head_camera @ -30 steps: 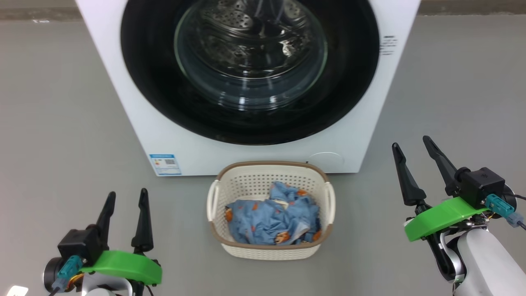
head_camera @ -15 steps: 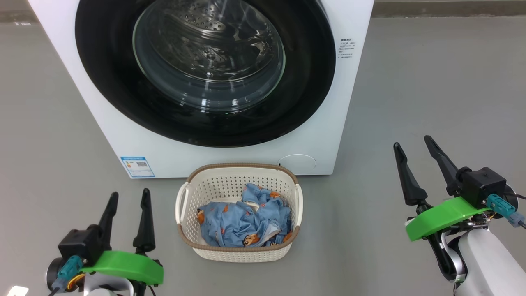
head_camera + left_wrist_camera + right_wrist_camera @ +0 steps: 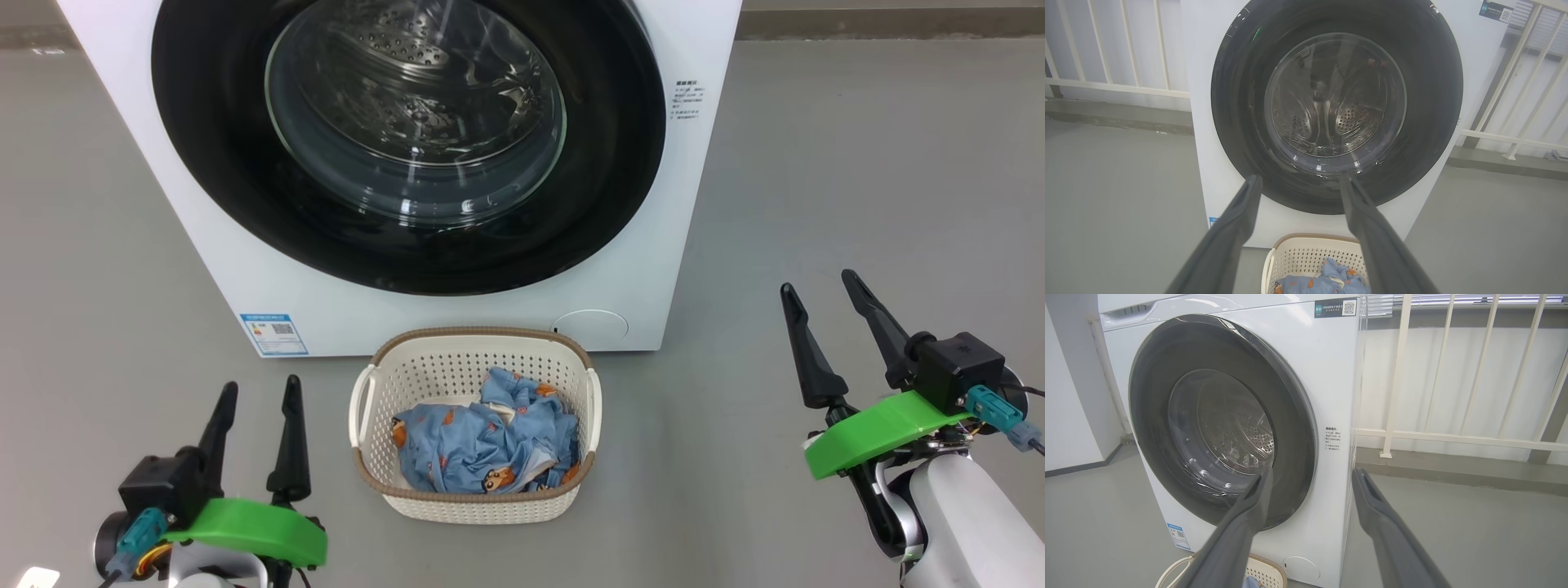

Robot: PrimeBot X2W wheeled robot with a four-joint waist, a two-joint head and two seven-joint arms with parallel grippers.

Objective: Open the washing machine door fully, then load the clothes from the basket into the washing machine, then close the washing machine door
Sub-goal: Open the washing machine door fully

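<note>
Well apart from fingers, basket.

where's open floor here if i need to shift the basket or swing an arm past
Bare floor runs wide right of the washing machine, down to the right gripper, and left of it ahead of the left gripper. Tight spot: the basket, holding the clothes, sits close to the machine's front under the shut door.
</note>
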